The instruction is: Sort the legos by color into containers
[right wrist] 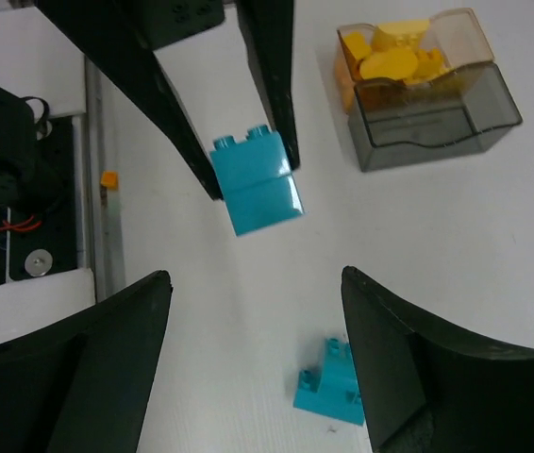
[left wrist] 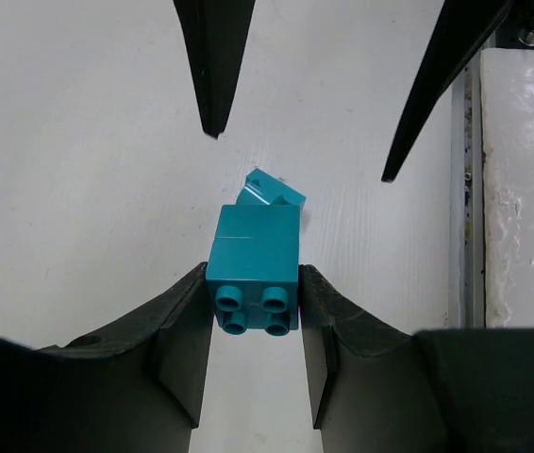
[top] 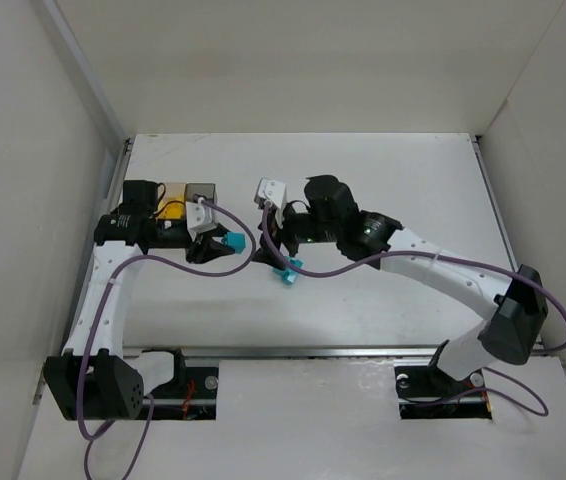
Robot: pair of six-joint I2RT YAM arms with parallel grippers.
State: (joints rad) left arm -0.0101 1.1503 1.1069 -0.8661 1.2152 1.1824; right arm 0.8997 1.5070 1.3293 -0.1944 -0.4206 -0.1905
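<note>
My left gripper (top: 225, 245) is shut on a teal-blue block (left wrist: 253, 269), studs facing the wrist camera, held well above the table. The block also shows in the right wrist view (right wrist: 258, 184), between the left fingers. A second, larger teal piece (right wrist: 331, 385) lies on the table next to my right gripper's right finger; it also shows in the top view (top: 288, 272). My right gripper (right wrist: 255, 278) is open and empty above it. The amber box (right wrist: 408, 57) holds several yellow pieces. The adjoining smoky grey box (right wrist: 437, 118) looks empty.
Both boxes stand at the far left of the table (top: 188, 192), behind the left gripper. A tiny orange bit (right wrist: 108, 178) lies by the metal rail at the table's near edge. White walls enclose the table on three sides.
</note>
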